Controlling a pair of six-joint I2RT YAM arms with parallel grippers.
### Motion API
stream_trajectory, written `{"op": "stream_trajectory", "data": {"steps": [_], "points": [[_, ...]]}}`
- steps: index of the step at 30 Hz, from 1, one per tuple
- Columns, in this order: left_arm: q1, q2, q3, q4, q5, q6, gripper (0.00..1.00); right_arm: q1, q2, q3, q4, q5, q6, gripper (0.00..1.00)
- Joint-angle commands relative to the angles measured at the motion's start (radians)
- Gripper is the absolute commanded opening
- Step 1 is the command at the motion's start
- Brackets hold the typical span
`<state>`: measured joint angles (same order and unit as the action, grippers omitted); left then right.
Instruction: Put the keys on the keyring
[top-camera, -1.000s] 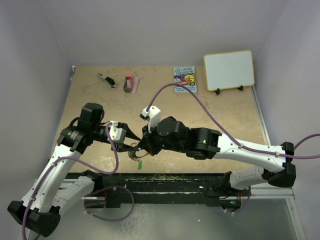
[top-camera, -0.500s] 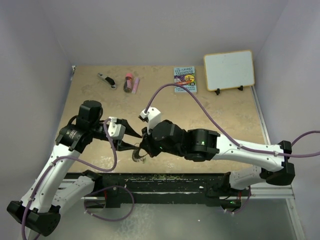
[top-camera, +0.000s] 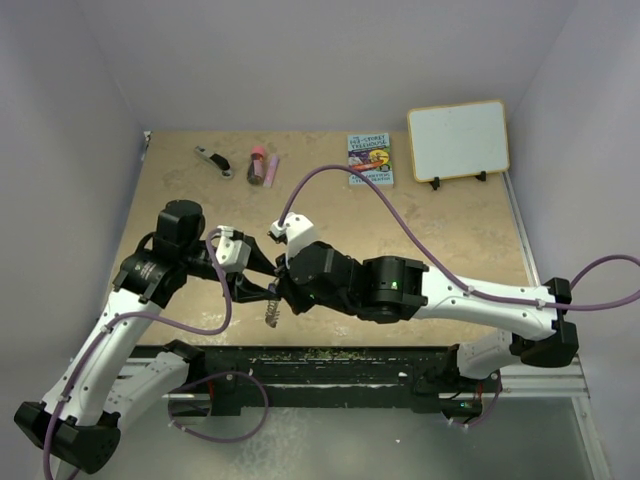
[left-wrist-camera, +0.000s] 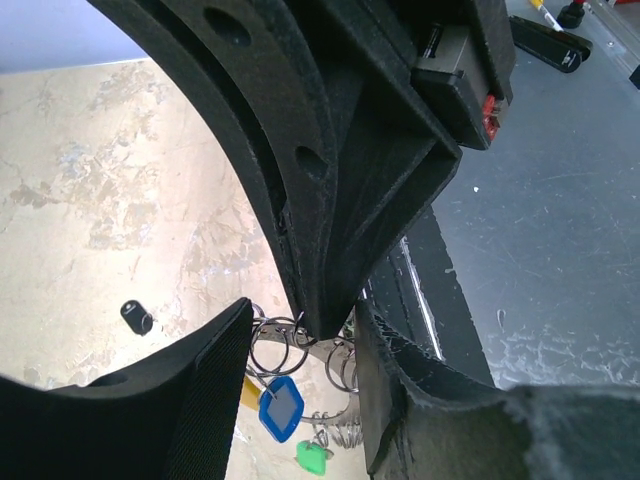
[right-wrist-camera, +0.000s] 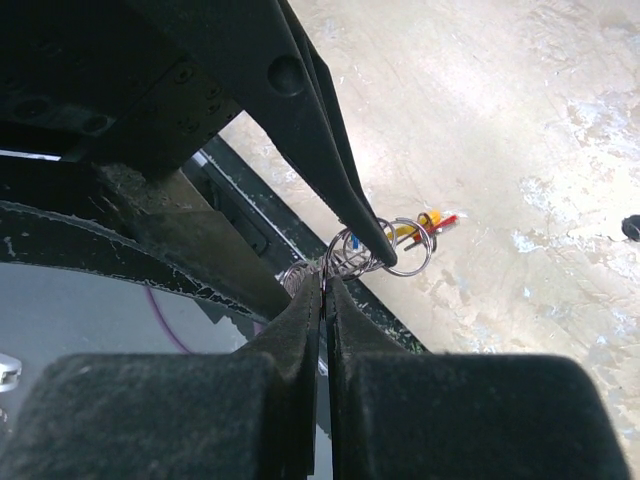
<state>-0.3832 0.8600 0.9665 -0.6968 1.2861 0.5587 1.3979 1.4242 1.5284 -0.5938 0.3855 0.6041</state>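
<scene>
Both arms meet over the near edge of the desk (left-wrist-camera: 120, 200), and the keyring (right-wrist-camera: 348, 262) hangs between them, clear of the surface and well above it. The left tool (left-wrist-camera: 300, 335) has its jaws about half apart. In the left wrist view the wire loops touch both pads, so it seems to clamp the ring across its width, steadying it and presenting its rim to the other arm. The right tool (right-wrist-camera: 322, 285) is fully closed, its thin tips meeting right at the silvery coil. Whether a strand is pinched between them is too fine to tell, but the closed tips make a narrow point suited to working at a loop. A blue key (left-wrist-camera: 281, 408) and a green key (left-wrist-camera: 312, 458) dangle under the ring, and a red and yellow end (right-wrist-camera: 440, 220) sticks out on the far side, so several keys appear to be on already. A small black piece (left-wrist-camera: 137, 317) lies alone on the desk, well apart from the cluster, and may be the key left to add. Holding the ring in the air lets the hung keys drop away from the working spot. The risk is the ring twisting in the left pads as the right tips push on it.
</scene>
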Motion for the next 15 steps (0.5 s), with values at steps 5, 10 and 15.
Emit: {"op": "stream_trajectory", "data": {"steps": [5,10,15], "points": [[-0.009,-0.01,0.003,-0.017,0.055,-0.004,0.5,0.015,-0.006,0.072,0.004,0.067,0.033,0.0],[-0.011,-0.013,-0.002,-0.015,0.048,-0.021,0.54,0.018,-0.001,0.08,0.012,0.073,0.045,0.0],[-0.014,-0.021,-0.022,0.068,0.016,-0.12,0.56,0.021,0.025,0.13,-0.026,0.093,0.062,0.0]]}}
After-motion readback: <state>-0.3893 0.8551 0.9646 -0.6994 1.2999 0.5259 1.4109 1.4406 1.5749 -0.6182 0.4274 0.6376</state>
